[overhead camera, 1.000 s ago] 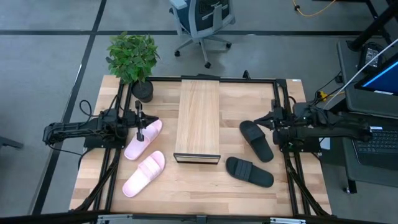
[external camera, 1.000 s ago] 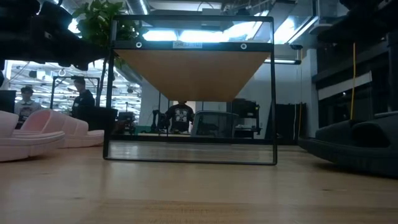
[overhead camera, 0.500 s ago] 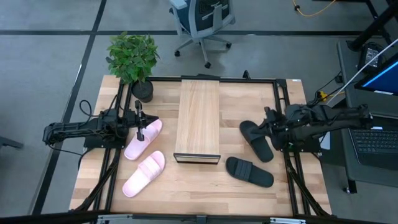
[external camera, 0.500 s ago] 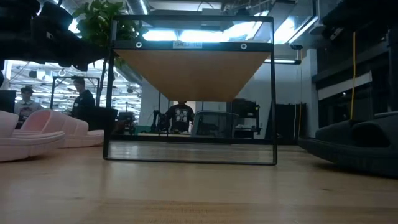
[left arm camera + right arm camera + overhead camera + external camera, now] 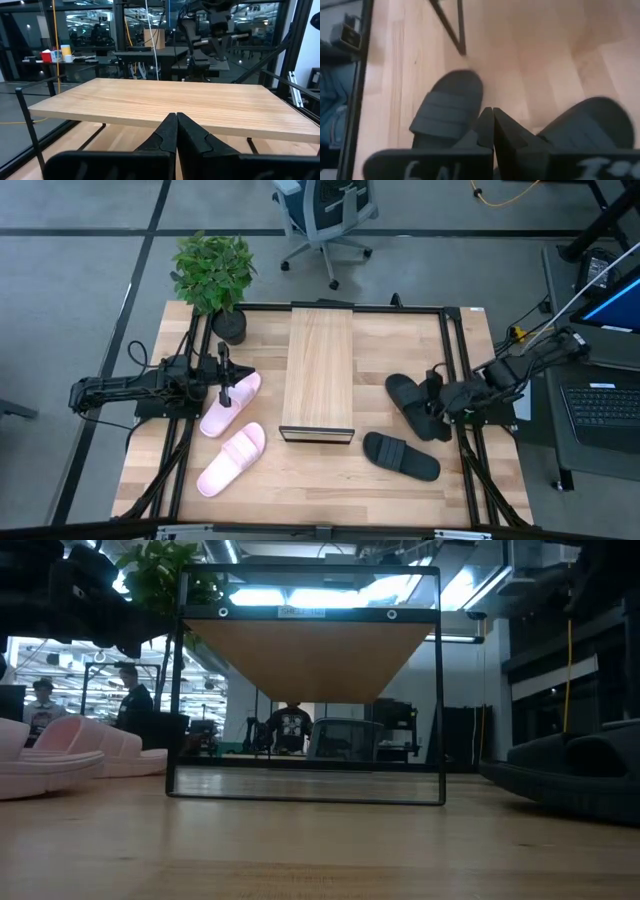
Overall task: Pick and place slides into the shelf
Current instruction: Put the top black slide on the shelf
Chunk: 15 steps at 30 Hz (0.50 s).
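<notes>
The shelf (image 5: 319, 375), a light wood plank on a dark frame, stands at the table's middle. It also shows in the low view (image 5: 305, 645) and the left wrist view (image 5: 165, 102). Two pale pink slides (image 5: 231, 403) (image 5: 231, 459) lie left of it, soles on the table. Two black slides (image 5: 413, 405) (image 5: 401, 455) lie right of it. My left gripper (image 5: 225, 380) is shut and hovers over the farther pink slide. My right gripper (image 5: 432, 398) is shut, tipped down above the farther black slide; its wrist view shows both black slides (image 5: 447, 112) (image 5: 585, 125) below its fingers.
A potted plant (image 5: 213, 275) stands at the table's far left corner. A dark frame (image 5: 455, 340) runs around the table. An office chair (image 5: 325, 215) and a laptop desk (image 5: 600, 330) stand off the table. People (image 5: 130, 700) show in the room behind.
My right gripper has moved a little toward the table's near edge, over the farther black slide, and has tipped downward while the arm behind it rose. Its fingers stay shut. The slides and the shelf have not moved.
</notes>
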{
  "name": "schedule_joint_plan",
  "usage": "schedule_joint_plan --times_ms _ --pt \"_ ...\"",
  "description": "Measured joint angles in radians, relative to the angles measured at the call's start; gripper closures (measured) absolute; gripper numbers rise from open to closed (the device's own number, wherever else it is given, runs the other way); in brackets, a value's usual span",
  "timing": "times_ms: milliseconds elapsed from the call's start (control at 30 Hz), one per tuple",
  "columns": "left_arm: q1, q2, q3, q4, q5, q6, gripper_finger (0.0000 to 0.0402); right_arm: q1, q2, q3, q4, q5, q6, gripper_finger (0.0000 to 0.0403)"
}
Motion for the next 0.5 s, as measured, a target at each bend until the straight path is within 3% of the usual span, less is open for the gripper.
schedule_joint_plan --times_ms 200,333,500 --pt "0.0 0.0 0.0 0.0 0.0 0.0 0.0401 0.106 0.095 0.0 -0.045 0.09 0.1 0.0402" --pt "0.0 0.0 0.0 0.0 0.0 0.008 0.0401 0.139 0.166 0.039 -0.193 0.178 0.138 0.0402" --pt "0.0 0.0 0.0 0.0 0.0 0.007 0.0401 0.162 0.259 0.148 -0.356 0.206 0.187 0.0402"
